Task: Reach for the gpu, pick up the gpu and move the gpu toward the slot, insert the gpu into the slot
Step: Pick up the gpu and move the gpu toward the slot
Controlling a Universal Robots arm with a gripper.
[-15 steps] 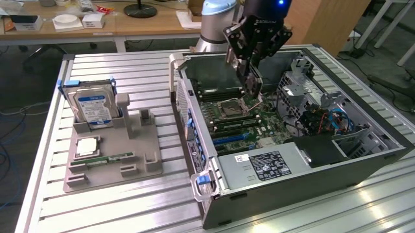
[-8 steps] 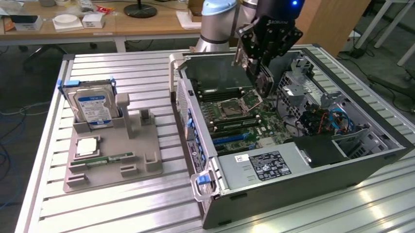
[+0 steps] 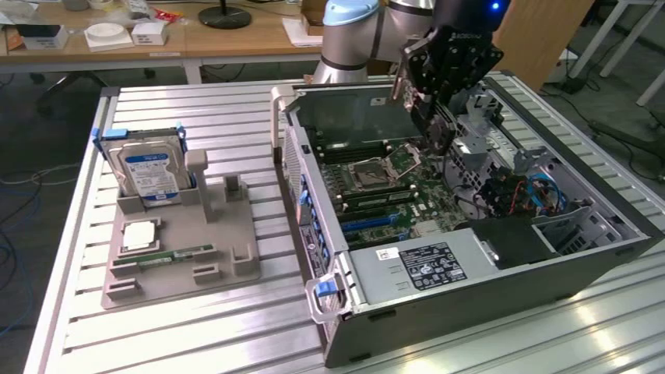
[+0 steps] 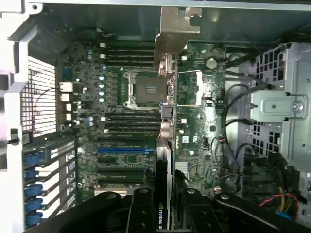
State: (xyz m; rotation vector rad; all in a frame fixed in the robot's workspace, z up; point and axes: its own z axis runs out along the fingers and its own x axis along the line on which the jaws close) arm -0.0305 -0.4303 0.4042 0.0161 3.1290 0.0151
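Note:
My gripper hangs above the open computer case, shut on the gpu. In the wrist view the black card runs edge-on between my two fingers, with its tan metal end bracket at the far end. The card hovers above the green motherboard, over the square processor socket and apart from the board. Off to one side of the card lies the slot, a long blue connector strip, with black strips of the same kind beside it.
A grey fixture at the exterior view's left holds a blue-labelled hard drive and a green memory stick. Inside the case are a power supply, a drive cage and loose cables. The case walls rise around the board.

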